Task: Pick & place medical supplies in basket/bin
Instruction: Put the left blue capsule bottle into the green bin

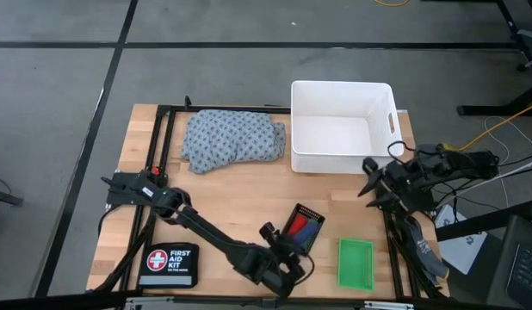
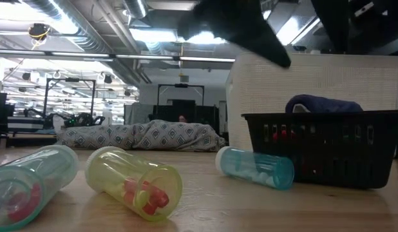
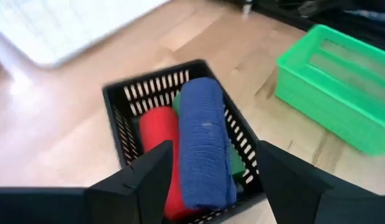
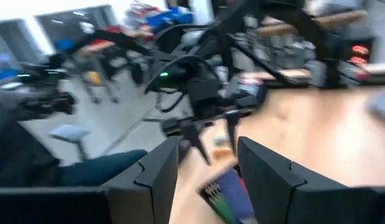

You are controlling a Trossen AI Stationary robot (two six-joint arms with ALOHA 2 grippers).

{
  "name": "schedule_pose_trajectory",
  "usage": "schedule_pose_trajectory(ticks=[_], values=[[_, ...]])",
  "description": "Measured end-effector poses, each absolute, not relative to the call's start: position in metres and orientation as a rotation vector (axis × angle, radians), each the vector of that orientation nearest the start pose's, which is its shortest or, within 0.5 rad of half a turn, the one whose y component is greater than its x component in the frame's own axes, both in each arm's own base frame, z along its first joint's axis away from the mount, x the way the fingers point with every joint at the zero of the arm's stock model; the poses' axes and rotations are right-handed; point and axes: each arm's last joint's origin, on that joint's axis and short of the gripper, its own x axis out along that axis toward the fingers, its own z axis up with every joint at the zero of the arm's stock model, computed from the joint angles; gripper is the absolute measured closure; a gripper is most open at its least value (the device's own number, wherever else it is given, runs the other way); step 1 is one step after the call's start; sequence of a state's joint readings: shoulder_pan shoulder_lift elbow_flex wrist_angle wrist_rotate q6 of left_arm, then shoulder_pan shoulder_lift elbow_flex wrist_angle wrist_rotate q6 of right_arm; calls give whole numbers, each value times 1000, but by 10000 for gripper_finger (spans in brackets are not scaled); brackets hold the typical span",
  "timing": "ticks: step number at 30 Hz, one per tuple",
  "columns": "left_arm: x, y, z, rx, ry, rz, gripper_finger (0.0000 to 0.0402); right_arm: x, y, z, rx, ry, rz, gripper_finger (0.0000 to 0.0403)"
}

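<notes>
The small black mesh tray (image 1: 302, 228) (image 3: 180, 137) stands on the table and holds a red roll (image 3: 156, 134), a green roll (image 3: 235, 163) and a blue roll (image 3: 202, 140) lying on top of them. My left gripper (image 1: 281, 244) (image 3: 211, 186) hovers open just on the near-left side of this tray, touching nothing. My right gripper (image 1: 370, 179) (image 4: 208, 168) is open in the air near the table's right edge, in front of the large white tub (image 1: 342, 127). The blue-grey dotted cloth (image 1: 231, 138) lies bunched on the table left of the tub. The green tray (image 1: 355, 263) (image 3: 336, 81) sits near the front edge.
A black FIRST AID KIT pouch (image 1: 169, 265) lies at the near-left corner. In the low view, three clear tubes holding small pieces lie on the wood: teal (image 2: 31, 183), yellow (image 2: 134, 183) and blue (image 2: 255, 166). Bare wood shows between the cloth and the tray.
</notes>
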State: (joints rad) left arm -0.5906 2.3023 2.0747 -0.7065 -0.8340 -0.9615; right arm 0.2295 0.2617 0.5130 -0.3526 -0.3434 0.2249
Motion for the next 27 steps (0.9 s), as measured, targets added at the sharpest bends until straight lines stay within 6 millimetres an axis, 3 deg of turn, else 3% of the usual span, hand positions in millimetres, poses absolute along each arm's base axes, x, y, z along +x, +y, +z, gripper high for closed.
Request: schedule_pose_trajectory(ticks=[5, 10, 18, 27], values=[[416, -270, 247, -177, 547, 439, 192, 104, 36, 277, 206, 27, 617, 236], [397, -280, 256, -2, 551, 445, 203, 134, 42, 272, 187, 75, 564, 236], [351, -288, 236, 78, 727, 544, 214, 187, 53, 275, 185, 185, 498, 236], [325, -321, 208, -8, 862, 379, 215, 239, 68, 280, 175, 256, 525, 236]])
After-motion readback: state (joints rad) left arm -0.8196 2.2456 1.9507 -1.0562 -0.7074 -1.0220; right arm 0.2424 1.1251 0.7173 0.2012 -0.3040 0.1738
